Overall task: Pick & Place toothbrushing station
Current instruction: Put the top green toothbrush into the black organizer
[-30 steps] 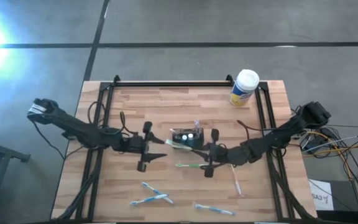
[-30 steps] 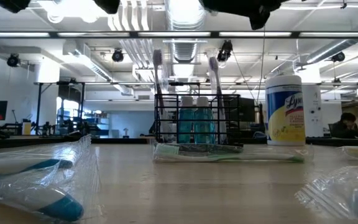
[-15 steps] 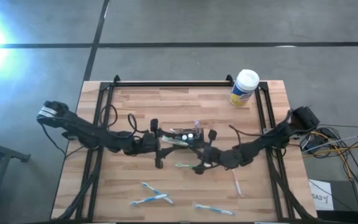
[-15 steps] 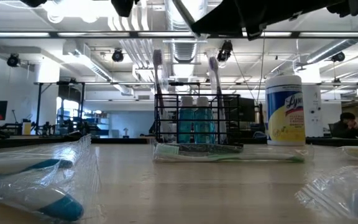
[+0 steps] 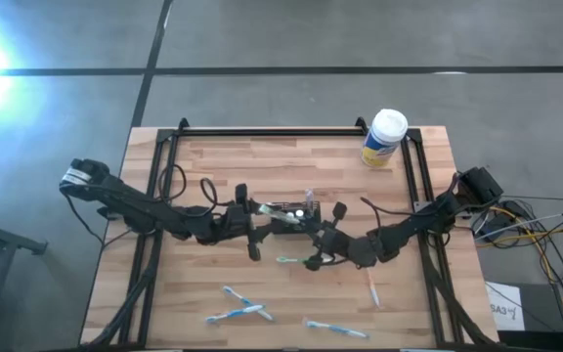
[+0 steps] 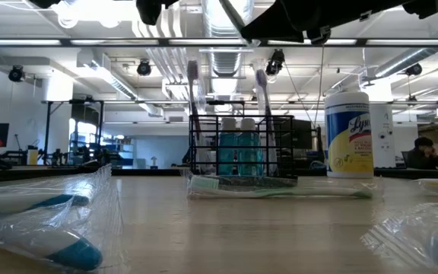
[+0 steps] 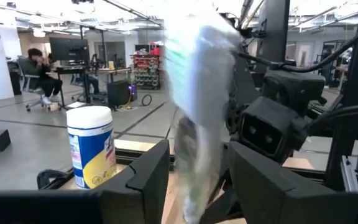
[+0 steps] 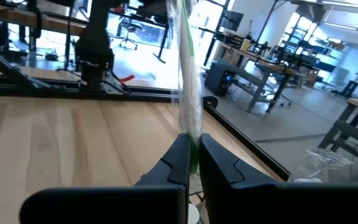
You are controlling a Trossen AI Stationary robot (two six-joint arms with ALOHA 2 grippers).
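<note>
On the wooden table (image 5: 213,156), the toothbrushing station (image 5: 286,214) stands mid-surface, the left gripper (image 5: 258,227) just beside it loosely around a wrapped toothbrush (image 7: 194,112), the right gripper (image 5: 313,260) clamped on the same one; judged next: unwrapping, then slotting.

My overhead cam looks straight down, whole worktop (image 5: 262,156) mid-frame, both arms in. Low cam sits at worktop level, close, facing level across into the room. Each wrist cam looks forward past its own fingers, very near. Overhead, low and left wrist views share the yellow canister (image 5: 384,139) (image 6: 348,134) (image 7: 92,147).
</note>
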